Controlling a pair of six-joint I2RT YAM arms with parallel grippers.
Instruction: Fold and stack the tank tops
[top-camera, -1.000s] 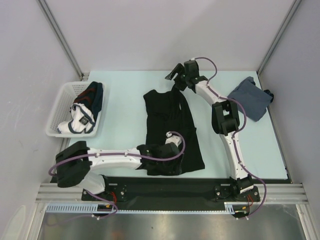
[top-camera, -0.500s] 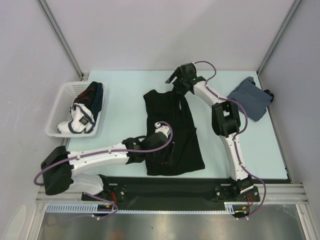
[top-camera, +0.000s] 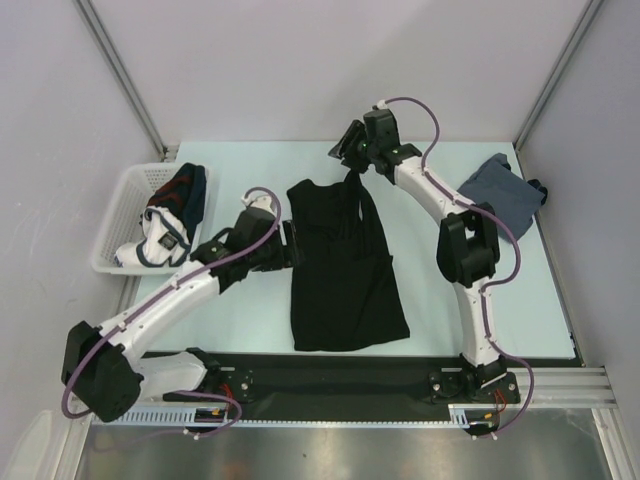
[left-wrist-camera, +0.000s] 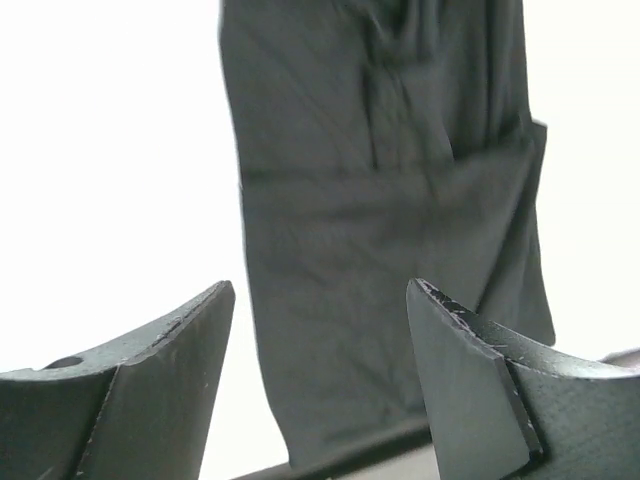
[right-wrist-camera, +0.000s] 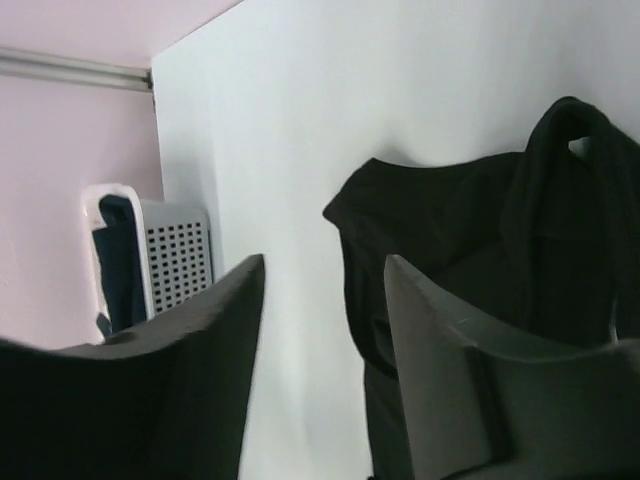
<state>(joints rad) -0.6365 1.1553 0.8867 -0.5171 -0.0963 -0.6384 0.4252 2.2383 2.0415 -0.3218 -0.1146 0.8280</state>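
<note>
Where overhead shows black tank top, wrists frame it too.

Left arm: lower link runs toward 9 o'clock to the elbow; forearm runs on toward 2 o'clock.
Left gripper: points toward 3 o'clock; jaws stand apart with nothing between them.
Right arm: lower link rises toward 12 o'clock to the elbow; forearm runs on toward 11 o'clock.
Right gripper: tilted down, points toward 9 o'clock; jaws stand apart with nothing between them.
</note>
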